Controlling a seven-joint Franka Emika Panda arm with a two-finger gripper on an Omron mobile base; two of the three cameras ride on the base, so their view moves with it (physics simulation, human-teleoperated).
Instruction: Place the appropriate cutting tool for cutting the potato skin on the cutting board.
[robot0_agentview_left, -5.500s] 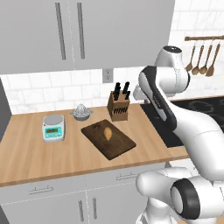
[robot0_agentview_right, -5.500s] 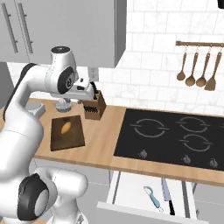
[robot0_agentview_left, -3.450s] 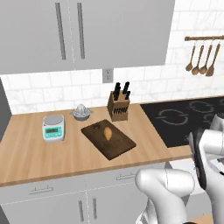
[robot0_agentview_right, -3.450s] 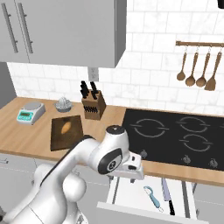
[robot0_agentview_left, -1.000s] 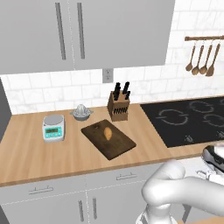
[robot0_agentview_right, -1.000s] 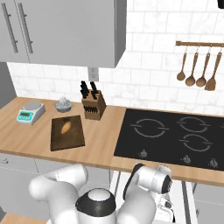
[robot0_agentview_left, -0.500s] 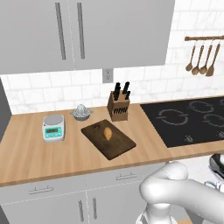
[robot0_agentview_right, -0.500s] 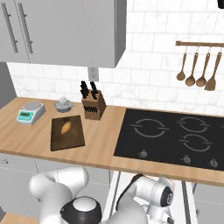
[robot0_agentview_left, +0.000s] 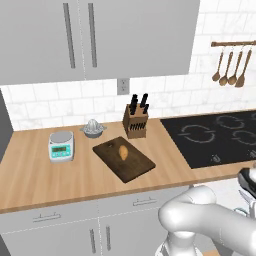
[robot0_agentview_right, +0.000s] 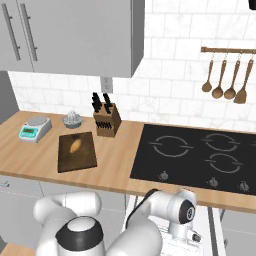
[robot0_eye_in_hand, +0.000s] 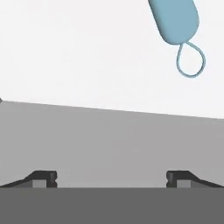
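Observation:
The peeler's light blue handle (robot0_eye_in_hand: 174, 19), ending in a thin loop, lies on the white drawer floor (robot0_eye_in_hand: 78, 52) at the top right of the hand view; its head is out of frame. My gripper (robot0_eye_in_hand: 112, 178) hangs above that floor, short of the handle and to its left, open with nothing between the wide-apart fingertips (robot0_eye_in_hand: 43, 177). The arm bends down below the counter front (robot0_agentview_right: 175, 215). The orange-tan potato (robot0_agentview_left: 122, 152) (robot0_agentview_right: 75, 145) rests on the dark brown cutting board (robot0_agentview_left: 137, 167) (robot0_agentview_right: 70, 161) on the counter.
A wooden knife block (robot0_agentview_left: 136, 122) (robot0_agentview_right: 106, 121) stands behind the board, with a juicer (robot0_agentview_left: 93, 128) and a kitchen scale (robot0_agentview_left: 61, 146) to its left. The black cooktop (robot0_agentview_left: 215, 137) (robot0_agentview_right: 195, 155) lies right of the board. Wooden utensils (robot0_agentview_right: 225, 75) hang on the wall.
The arm has risen a little, still by the drawer at the right. Potato, board and counter items have not moved.

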